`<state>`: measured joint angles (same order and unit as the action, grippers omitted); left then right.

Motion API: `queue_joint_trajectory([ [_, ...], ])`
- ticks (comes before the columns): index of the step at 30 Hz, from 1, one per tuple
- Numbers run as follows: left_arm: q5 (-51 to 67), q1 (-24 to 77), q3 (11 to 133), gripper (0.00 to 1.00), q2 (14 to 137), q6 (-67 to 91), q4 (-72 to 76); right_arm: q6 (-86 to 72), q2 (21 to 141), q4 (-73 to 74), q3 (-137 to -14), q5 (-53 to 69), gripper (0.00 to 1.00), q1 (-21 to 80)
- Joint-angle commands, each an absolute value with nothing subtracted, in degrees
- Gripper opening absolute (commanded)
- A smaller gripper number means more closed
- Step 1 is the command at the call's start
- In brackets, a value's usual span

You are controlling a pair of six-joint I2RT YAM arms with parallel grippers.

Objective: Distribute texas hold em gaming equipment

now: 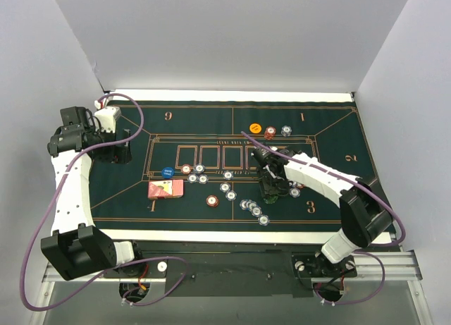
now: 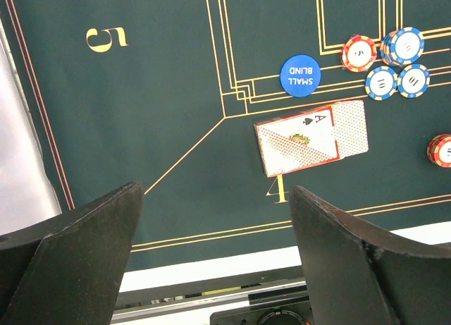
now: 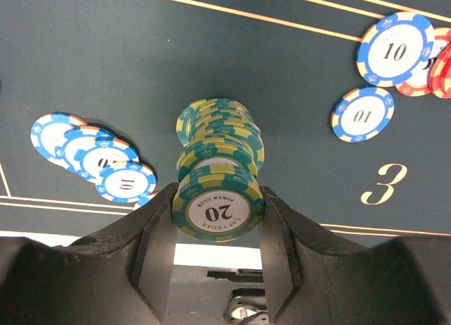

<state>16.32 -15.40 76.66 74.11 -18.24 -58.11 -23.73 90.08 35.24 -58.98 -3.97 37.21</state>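
Right hand (image 3: 217,216) clamps green chip stack (image 3: 220,138), mid-delivery; left hand (image 2: 217,192) gapes empty. Next: steady carry, upright set-down.

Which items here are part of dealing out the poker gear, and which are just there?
Job: green chip stack, blue chips, red chips, playing cards, small-blind button, orange disc.
Just there: felt mat, purple cables.

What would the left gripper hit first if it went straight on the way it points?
Most likely the bare felt mat near the gold 4: nothing lies between the open jaws of the left gripper. The playing cards sit just off that line, though depth is unclear.
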Motion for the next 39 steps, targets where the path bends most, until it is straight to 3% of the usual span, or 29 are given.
queue_joint_trajectory([
  [1, 16.96, -15.64, 78.13, 0.96, 73.04, -18.46, -57.57, -23.64, 86.22, 39.99, -62.04, -6.15, 0.29, 37.44],
  [8, 17.14, -15.73, 76.56, 0.96, 73.91, -17.84, -55.99, -24.35, 89.64, 42.54, -75.03, -5.71, 0.28, 39.28],
  [23, 18.37, -15.73, 73.74, 0.96, 76.03, -15.91, -52.38, -23.2, 123.82, 44.74, -111.78, -4.92, 0.27, 48.51],
  [39, 18.19, -15.91, 72.86, 0.96, 75.5, -16.35, -52.12, -23.29, 135.26, 44.12, -119.53, -2.73, 0.28, 52.73],
])
